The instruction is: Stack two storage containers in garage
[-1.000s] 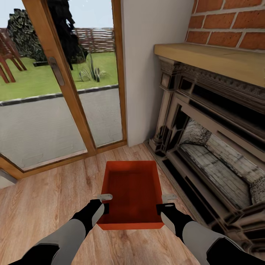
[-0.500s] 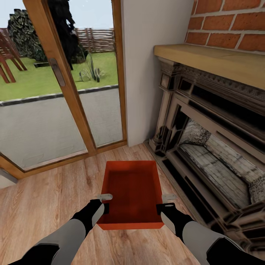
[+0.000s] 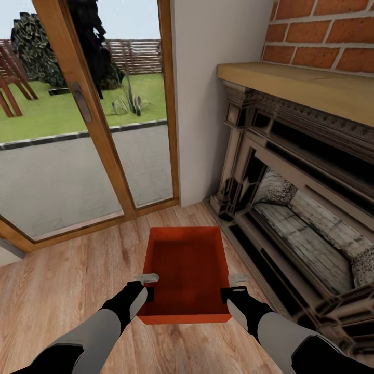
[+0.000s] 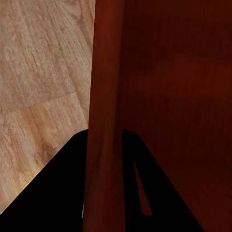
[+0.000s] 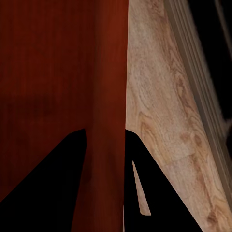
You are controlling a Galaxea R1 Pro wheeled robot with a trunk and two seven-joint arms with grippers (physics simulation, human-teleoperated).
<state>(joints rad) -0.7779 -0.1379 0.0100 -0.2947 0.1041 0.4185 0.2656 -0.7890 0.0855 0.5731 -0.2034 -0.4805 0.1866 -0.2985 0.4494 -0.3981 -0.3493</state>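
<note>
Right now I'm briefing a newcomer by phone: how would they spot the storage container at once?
Find the ornate fireplace under red brick on the right and the glass doors on the left. Held above the wood-plank floor between them is the storage container, with the left gripper and right gripper pinching its two long side walls. It is the one orange-red, open-topped, shallow rectangular box, and it is empty.

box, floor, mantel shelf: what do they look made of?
Box: likely stained wood; orange-red, thin walls, matte with a faint sheen, faint streaky grain. Floor: light wood planks or laminate; visible grain and plank seams, satin finish. Mantel shelf: pale wood slab, smooth and unpainted, above a darker carved surround that could be stone or stained wood.
</note>
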